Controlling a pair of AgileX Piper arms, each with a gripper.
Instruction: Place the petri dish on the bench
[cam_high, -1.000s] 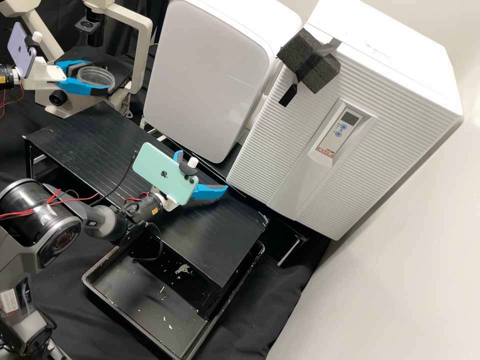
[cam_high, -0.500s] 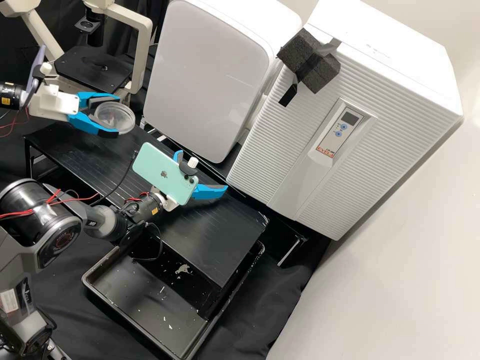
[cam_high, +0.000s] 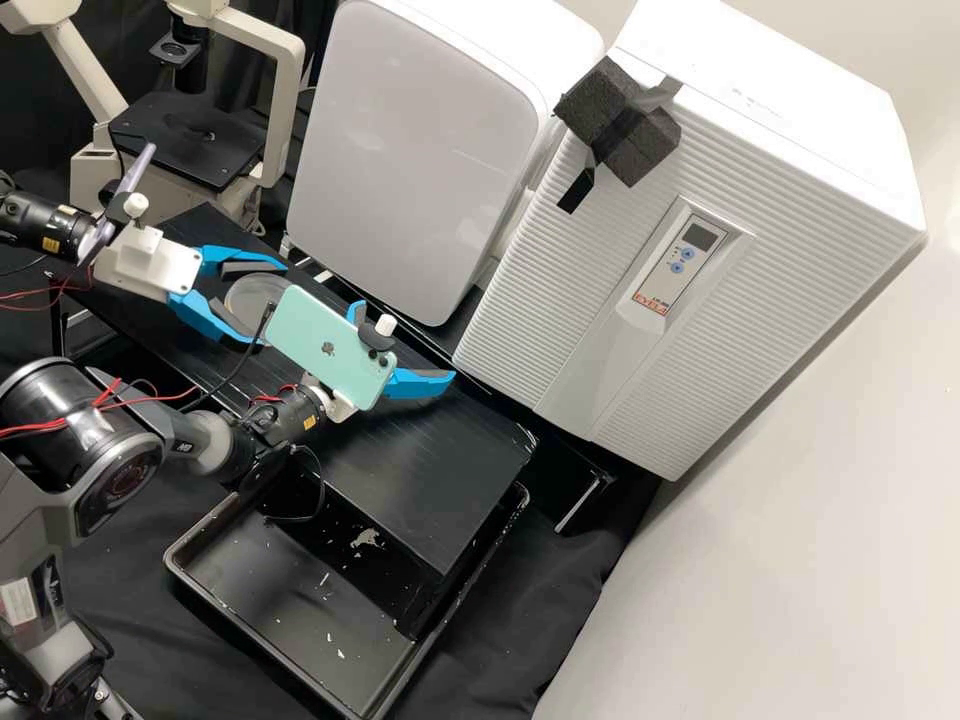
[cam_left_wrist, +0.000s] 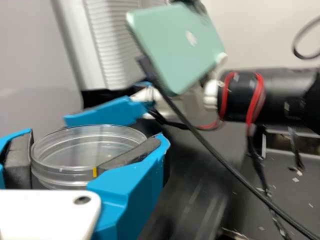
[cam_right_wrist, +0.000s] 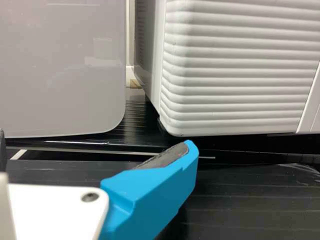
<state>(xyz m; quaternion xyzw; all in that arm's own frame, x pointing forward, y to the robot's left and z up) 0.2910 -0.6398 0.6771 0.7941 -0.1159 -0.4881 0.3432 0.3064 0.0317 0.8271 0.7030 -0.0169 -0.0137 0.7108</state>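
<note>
Where petri dish hangs, green phone and cable near.

Petri dish — clear, smooth, glossy plastic.

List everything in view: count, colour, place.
Petri dish: one, clear, in left gripper.
Bench: one, black, centre.
Tray: one, black, at bench's near edge.
Microscope: one, beige and black, far left.
Cabinets: two, white, behind the bench.
Foam: one bundle, dark grey, on right cabinet.
Phones: two, green and purple, one per arm.
Cables: several, red and black, on arms.
Cloth: black, count unclear, around bench.
Arms: two, dark grey, left side.
Grippers: two, blue and white; right gripper open over bench.
</note>
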